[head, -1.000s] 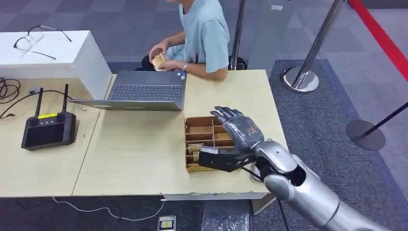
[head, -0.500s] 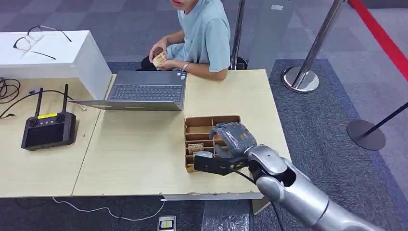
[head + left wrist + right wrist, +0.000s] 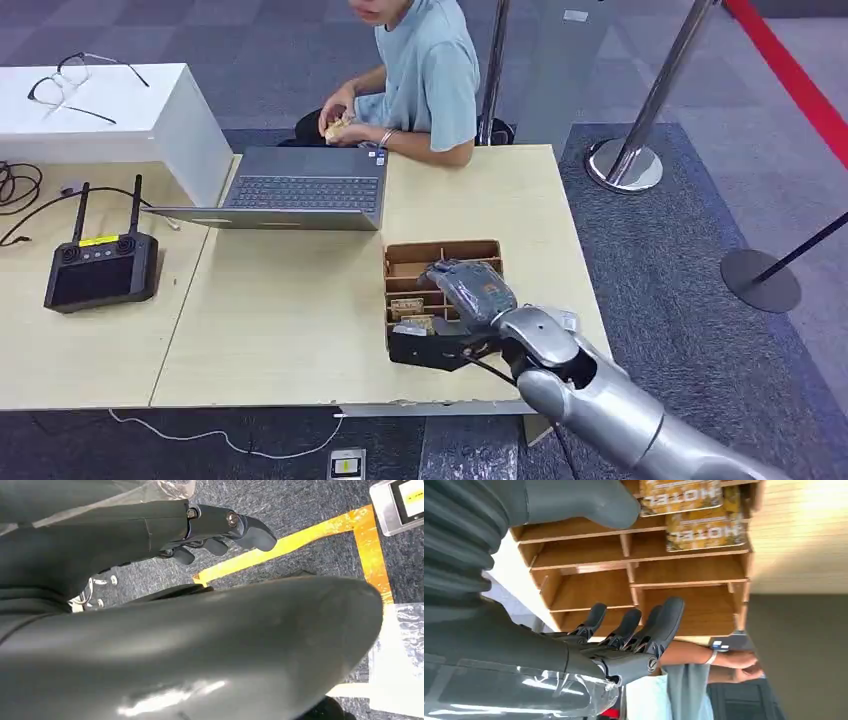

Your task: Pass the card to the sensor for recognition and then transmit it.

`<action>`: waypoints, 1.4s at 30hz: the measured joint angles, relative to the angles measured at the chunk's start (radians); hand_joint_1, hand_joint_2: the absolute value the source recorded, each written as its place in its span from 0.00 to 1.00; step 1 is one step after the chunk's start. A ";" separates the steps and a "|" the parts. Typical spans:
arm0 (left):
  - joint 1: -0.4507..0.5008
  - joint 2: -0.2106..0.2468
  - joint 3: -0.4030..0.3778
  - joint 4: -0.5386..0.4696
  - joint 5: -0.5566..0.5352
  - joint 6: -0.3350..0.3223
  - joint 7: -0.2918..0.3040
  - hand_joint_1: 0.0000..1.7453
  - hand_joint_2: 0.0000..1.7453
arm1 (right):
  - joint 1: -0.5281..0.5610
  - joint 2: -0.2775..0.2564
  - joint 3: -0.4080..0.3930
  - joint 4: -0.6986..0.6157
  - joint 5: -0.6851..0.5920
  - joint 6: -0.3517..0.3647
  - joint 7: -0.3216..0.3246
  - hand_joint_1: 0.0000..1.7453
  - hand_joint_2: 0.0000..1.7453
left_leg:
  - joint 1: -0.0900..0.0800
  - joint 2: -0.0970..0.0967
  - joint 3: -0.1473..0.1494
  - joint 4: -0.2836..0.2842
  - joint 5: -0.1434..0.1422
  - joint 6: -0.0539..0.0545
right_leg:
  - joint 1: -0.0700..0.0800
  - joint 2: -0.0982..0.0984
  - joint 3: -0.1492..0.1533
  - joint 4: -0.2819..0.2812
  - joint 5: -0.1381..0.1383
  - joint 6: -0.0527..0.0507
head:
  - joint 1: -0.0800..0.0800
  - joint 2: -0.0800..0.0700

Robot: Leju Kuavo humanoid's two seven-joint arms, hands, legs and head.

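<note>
The robot's right hand (image 3: 462, 300) hangs over the wooden divided tray (image 3: 400, 257) near the table's (image 3: 280, 320) front edge, fingers (image 3: 664, 622) apart and curved above empty compartments, thumb (image 3: 589, 500) close to the yellow "HOTEL" cards (image 3: 704, 530), and it holds nothing. Those cards lie in two neighbouring compartments at the tray's left side, seen in the head view (image 3: 410, 308). The left hand (image 3: 220, 530) hangs beside the body over the grey carpet (image 3: 300, 510), fingers loosely curled on nothing, while a seated person (image 3: 425, 70) across the table behind a laptop (image 3: 300, 190) holds a card.
</note>
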 joint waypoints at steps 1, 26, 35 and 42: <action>0.000 0.000 0.000 0.000 0.000 0.000 0.002 0.00 0.00 | -0.002 0.003 0.004 0.005 0.000 -0.002 -0.002 0.41 1.00 | 0.000 0.000 0.000 0.000 0.000 0.000 | 0.000 0.000 0.000 0.000 0.000 0.000 | 0.000 0.000; 0.001 0.000 0.000 0.000 0.000 0.001 0.006 0.00 0.00 | -0.004 0.055 0.035 0.067 0.005 -0.038 -0.016 0.33 1.00 | 0.000 0.000 0.000 0.000 0.000 0.000 | 0.000 0.000 0.000 0.000 0.000 0.000 | 0.000 0.000; 0.001 0.000 0.000 0.000 0.000 0.001 0.006 0.00 0.00 | -0.002 0.060 0.036 0.089 -0.005 -0.039 -0.018 0.50 1.00 | 0.000 0.000 0.000 0.000 0.000 0.000 | 0.000 0.000 0.000 0.000 0.000 0.000 | 0.000 0.000; 0.001 0.000 0.000 0.000 0.000 0.000 0.006 0.00 0.00 | 0.010 0.061 0.036 0.104 -0.012 -0.045 -0.019 0.47 1.00 | 0.000 0.000 0.000 0.000 0.000 0.000 | 0.000 0.000 0.000 0.000 0.000 0.000 | 0.000 0.000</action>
